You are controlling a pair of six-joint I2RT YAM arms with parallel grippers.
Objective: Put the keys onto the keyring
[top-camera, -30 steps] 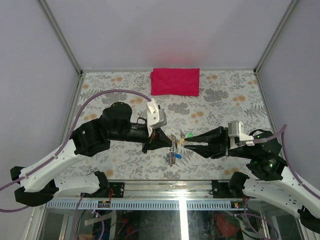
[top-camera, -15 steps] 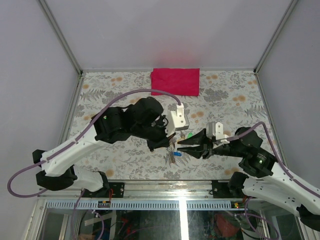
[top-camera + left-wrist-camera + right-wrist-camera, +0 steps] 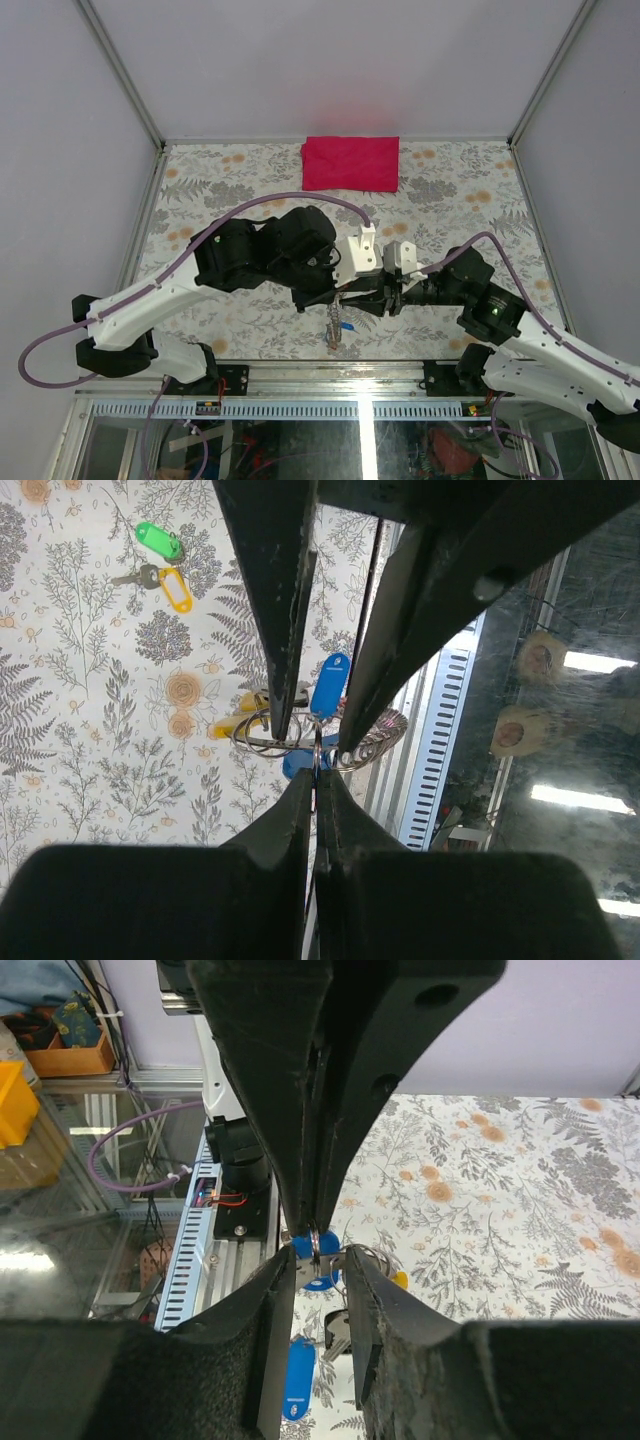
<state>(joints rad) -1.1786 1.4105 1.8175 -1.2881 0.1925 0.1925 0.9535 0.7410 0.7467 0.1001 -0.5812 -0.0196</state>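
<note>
— How is each pincer set?

— The left pincer (image 3: 315, 777) is seen pressed together on the thin wire of the keyring (image 3: 258, 746). The right pincer (image 3: 316, 1260) is met tip to tip with it; its fingers are held a little apart on either side of the ring, and whether they are pressed on it cannot be told.

— Where is the ring found?

— It is held off the counter (image 3: 60, 730), near its front edge, between the two pincers. A bunch of keys (image 3: 335, 330) is hung from it, among them a blue tag (image 3: 328, 685) and yellow ones just beside it.

— Is anything left lying down?

— A key with a green tag (image 3: 158, 540) and another with a yellow tag (image 3: 178, 588) are seen lying side by side on the flowered counter, well apart from the ring. A red cloth (image 3: 350, 163) is laid flat at the far edge.

— Can any writing be read?

— A small label window is made out on the blue tag, but its print is too small to be read.
</note>
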